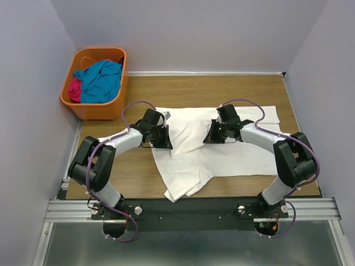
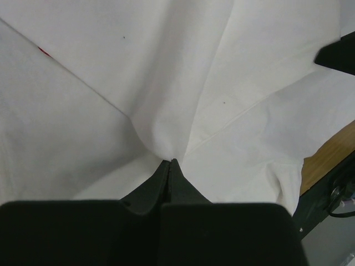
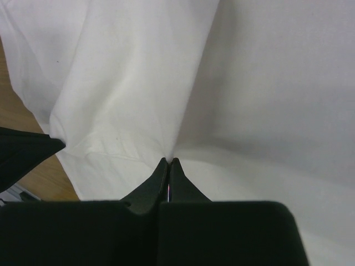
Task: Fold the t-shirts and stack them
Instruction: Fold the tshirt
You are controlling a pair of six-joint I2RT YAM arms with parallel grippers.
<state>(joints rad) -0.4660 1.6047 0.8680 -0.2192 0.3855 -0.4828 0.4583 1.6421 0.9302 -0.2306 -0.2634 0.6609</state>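
Top external view: the white t-shirt (image 1: 233, 155) lies spread and rumpled across the middle of the wooden table (image 1: 127, 174), plain side up, its near corner reaching toward the arm bases. The left gripper (image 1: 165, 144) pinches a raised fold at the shirt's left side. The right gripper (image 1: 209, 138) pinches another near its centre. Both wrist views show the jaws closed tight on bunched white cloth, creases fanning out from the tips. The teal-blue t-shirt (image 1: 102, 80) and the magenta t-shirt (image 1: 74, 90) sit heaped in an orange basket (image 1: 100, 111) on the table's far-left corner.
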